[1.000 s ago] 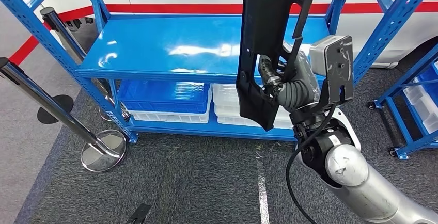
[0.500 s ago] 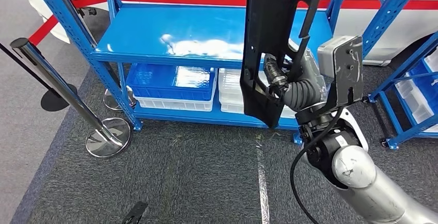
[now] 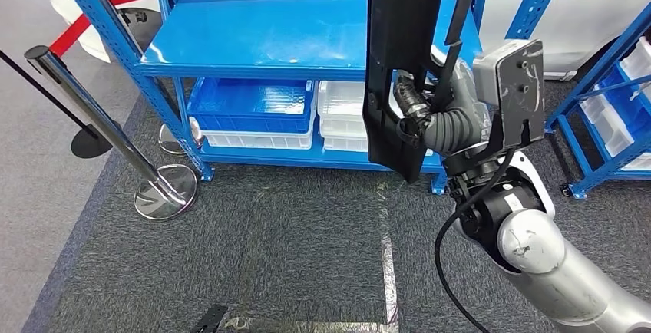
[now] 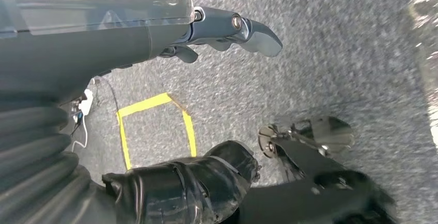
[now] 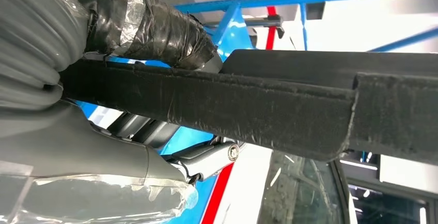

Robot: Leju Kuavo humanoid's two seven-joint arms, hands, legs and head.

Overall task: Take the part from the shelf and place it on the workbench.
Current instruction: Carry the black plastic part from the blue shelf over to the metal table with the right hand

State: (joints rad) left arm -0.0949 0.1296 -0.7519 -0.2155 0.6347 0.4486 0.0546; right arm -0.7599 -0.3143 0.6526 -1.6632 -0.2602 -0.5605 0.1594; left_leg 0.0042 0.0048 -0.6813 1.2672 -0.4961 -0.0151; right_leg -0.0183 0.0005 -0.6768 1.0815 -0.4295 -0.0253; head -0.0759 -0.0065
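While the right robot hand [image 3: 430,118] grasped the black part [image 3: 403,57] near its lower end at upper right of the frame, its long axis stood near-vertical, clear of the blue shelf [image 3: 261,41].

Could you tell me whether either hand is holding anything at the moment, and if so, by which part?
The right hand holds the long black part upright, gripping its lower section by the edge. The left hand hangs over the carpet, holding nothing.

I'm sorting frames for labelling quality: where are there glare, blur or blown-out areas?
Head view: sharp, with soft ceiling-light glare on the blue shelf top. Left wrist view: carpet smeared toward the right edge, a blurred shiny object beside the left hand. Right wrist view: background behind the black part is overexposed white, though its felt edge is crisp.
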